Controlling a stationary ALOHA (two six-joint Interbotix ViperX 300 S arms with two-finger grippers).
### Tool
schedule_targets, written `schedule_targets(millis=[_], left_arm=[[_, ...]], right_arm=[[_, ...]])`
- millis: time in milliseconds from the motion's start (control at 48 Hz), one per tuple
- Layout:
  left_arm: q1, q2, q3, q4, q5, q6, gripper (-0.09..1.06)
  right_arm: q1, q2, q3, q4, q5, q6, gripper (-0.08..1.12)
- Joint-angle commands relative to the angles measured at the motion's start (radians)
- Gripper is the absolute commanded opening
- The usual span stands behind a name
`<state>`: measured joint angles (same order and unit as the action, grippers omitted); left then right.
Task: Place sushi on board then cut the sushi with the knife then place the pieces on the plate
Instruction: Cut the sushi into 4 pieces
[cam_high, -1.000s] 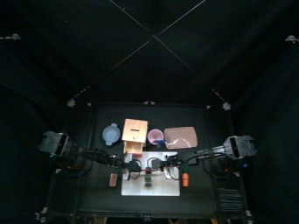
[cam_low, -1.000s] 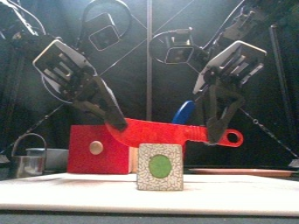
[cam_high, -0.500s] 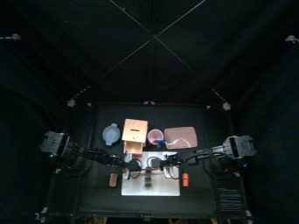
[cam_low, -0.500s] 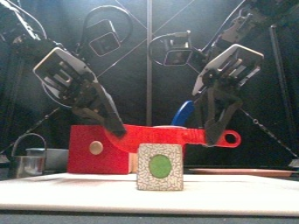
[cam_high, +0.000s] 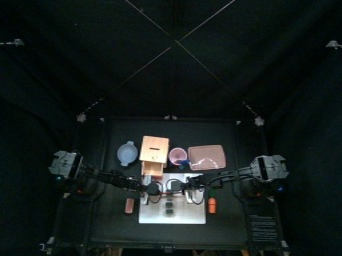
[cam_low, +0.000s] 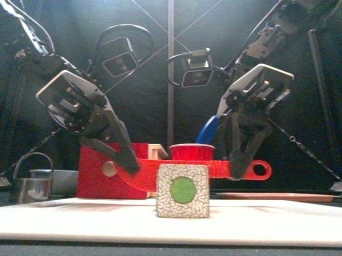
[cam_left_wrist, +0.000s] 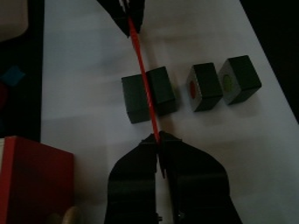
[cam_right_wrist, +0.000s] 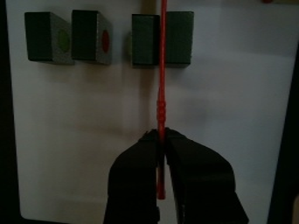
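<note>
We hold the red knife (cam_left_wrist: 142, 66) at both ends: the left end effector (cam_left_wrist: 156, 144) is clamped on one end and the right end effector (cam_right_wrist: 163, 136) on the other, so the blade spans the gap between them. The uncut part of the sushi roll (cam_left_wrist: 133, 96) lies directly under that span on the white cutting board (cam_left_wrist: 82, 87), midway between the two end effectors. The blade crosses it at what appears to be a seam. Two separated pieces (cam_left_wrist: 205, 86) (cam_left_wrist: 242, 77) stand just beside it in a row on the same board, apart from each other. We judge the blocks to be light, rigid toy parts that detach at their seams, so the cut calls for a level, straight press rather than force. The knife is thin and probably flexes, and uneven pressure from either end effector may twist it off the seam. The board looks smooth, so a light block may slide or tip when pushed. For transfer, we recommend gripping each piece across its two flat dark sides, not across the end faces. The pink plate (cam_high: 207, 156) sits on the counter (cam_high: 230, 228) beyond the right end effector, toward the back curtain.
</note>
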<state>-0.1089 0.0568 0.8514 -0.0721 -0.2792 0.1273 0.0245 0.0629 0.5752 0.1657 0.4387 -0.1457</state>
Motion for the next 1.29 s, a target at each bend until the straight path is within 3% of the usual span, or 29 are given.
schedule_targets(millis=[21, 250, 417, 917, 1021, 1188, 1292], left_arm=[[0.003, -0.008, -0.02, 0.0, -0.012, 0.009, 0.36], [0.0, 0.034, -0.02, -0.003, -0.012, 0.008, 0.36], [0.006, 0.015, -0.021, -0.006, -0.012, 0.011, 0.36], [0.017, -0.164, -0.014, 0.014, -0.012, 0.014, 0.4], [0.032, -0.176, -0.008, 0.015, -0.018, 0.014, 0.47], [0.032, -0.186, -0.006, 0.015, -0.052, 0.015, 0.75], [0.028, -0.193, -0.005, 0.023, -0.084, 0.028, 0.85]], right_arm=[[-0.005, -0.018, -0.046, 0.009, -0.028, -0.005, 0.35], [-0.005, 0.026, -0.049, 0.028, -0.041, -0.003, 0.35], [-0.011, 0.006, -0.058, 0.018, -0.026, -0.005, 0.35], [-0.011, -0.133, -0.077, -0.051, 0.055, -0.003, 0.35], [-0.009, -0.149, -0.075, -0.051, 0.067, -0.003, 0.35], [-0.005, -0.164, -0.067, -0.048, 0.107, -0.003, 0.35], [-0.008, -0.179, -0.061, -0.041, 0.138, 0.0, 0.35]])
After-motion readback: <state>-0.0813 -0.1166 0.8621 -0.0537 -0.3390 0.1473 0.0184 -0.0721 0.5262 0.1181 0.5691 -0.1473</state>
